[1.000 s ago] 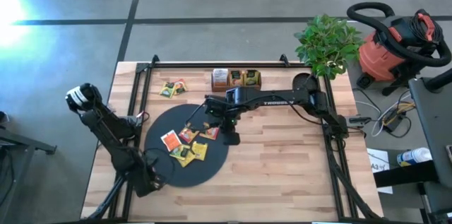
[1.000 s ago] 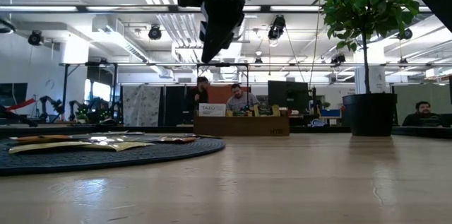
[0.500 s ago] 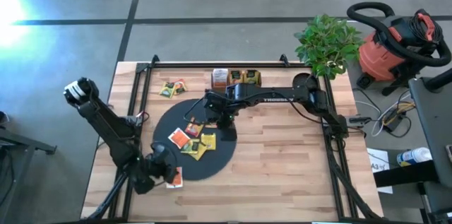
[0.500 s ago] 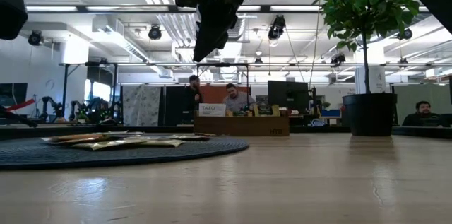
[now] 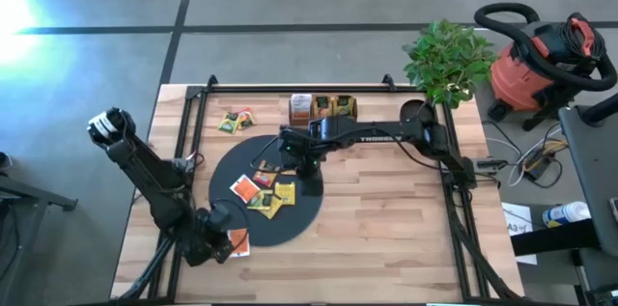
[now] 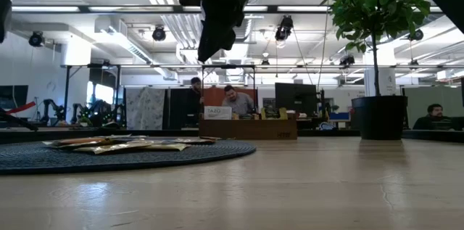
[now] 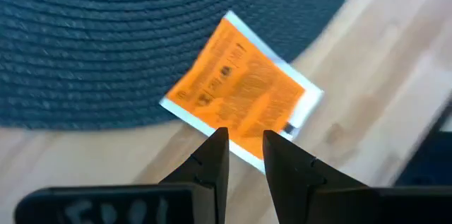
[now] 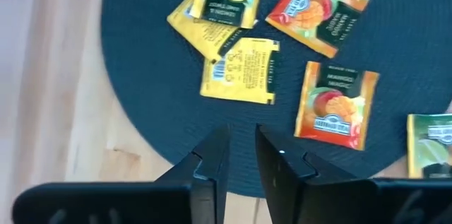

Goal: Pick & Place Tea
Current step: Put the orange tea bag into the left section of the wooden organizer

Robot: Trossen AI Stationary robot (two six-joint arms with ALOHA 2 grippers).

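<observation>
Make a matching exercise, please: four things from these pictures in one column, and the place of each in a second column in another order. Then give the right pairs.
Things
1. left gripper
2. right gripper
3. wooden tray
4. plant

Places
A. at the table's far edge, in the middle
B. over the black mat, above the tea packets
C. at the table's far right corner
D. at the mat's near-left rim, at an orange packet lying half on the wood

Pairs: 1-D, 2-B, 3-A, 4-C

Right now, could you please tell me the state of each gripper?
Left gripper: nearly shut, empty, above an orange tea packet.
Right gripper: nearly shut, empty, above the mat.
</observation>
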